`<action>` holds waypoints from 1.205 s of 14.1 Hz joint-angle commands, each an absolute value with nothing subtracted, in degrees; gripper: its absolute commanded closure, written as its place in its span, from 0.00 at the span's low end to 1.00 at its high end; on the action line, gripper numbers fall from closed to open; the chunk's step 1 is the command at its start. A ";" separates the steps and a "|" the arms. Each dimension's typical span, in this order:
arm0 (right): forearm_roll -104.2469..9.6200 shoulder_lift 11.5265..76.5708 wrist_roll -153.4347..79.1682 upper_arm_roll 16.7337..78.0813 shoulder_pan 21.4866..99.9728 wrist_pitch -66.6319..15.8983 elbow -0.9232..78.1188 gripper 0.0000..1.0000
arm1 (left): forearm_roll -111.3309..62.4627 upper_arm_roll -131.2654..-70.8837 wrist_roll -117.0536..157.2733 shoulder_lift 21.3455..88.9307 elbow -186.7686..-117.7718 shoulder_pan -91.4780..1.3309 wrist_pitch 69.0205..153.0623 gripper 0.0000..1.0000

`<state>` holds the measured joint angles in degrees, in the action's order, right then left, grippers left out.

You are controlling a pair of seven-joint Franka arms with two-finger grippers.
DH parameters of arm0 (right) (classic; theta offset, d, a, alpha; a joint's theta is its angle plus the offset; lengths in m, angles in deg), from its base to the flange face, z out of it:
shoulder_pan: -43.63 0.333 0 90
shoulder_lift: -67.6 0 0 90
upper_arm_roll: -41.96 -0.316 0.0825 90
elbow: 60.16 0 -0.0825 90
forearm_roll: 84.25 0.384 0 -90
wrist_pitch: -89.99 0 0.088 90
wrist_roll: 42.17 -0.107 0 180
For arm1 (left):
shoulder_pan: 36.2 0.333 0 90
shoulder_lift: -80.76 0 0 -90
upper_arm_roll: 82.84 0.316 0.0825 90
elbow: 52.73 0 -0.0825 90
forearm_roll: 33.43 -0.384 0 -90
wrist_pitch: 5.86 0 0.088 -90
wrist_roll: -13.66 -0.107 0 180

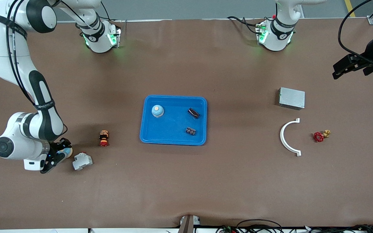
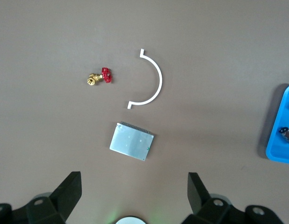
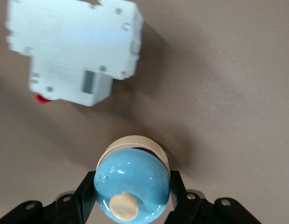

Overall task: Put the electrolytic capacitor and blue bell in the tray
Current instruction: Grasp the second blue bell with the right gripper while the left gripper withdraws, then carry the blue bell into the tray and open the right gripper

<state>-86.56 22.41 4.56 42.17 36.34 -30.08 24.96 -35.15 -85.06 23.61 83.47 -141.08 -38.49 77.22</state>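
Observation:
The bright-blue tray [image 1: 173,96] lies mid-table. In it sit a blue bell [image 1: 157,111], a black electrolytic capacitor [image 1: 193,112] and a smaller dark component [image 1: 190,131]. My right gripper [image 1: 60,154] is low at the table toward the right arm's end, shut on a second blue bell [image 1: 67,151]. In the right wrist view that gripper [image 3: 132,191] has its fingers pressed to both sides of the bell [image 3: 132,184], cream knob facing the camera. My left gripper [image 1: 337,72] waits open in the air over the left arm's end; between its fingers [image 2: 134,179] is nothing.
A white circuit breaker [image 1: 83,160] [image 3: 74,51] lies right beside the held bell. A red-and-yellow push button [image 1: 104,138] stands between it and the tray. Toward the left arm's end lie a grey metal box [image 1: 291,98], a white half-ring [image 1: 287,137] and a red-handled brass valve [image 1: 321,136].

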 commanded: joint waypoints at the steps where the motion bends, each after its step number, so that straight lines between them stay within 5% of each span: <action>1: -85.57 28.03 -2.31 41.87 38.17 -20.88 24.83 1.00 | -33.34 -84.77 22.36 85.50 -142.12 -38.66 74.84 0.00; 8: -84.52 37.89 -35.17 40.03 49.42 -7.05 24.92 1.00 | -32.81 -86.44 22.10 86.56 -143.00 -38.75 74.56 0.00; 17: -76.52 34.39 -59.29 39.06 63.66 -19.69 24.92 1.00 | -32.81 -86.18 22.10 86.56 -142.74 -38.49 74.91 0.00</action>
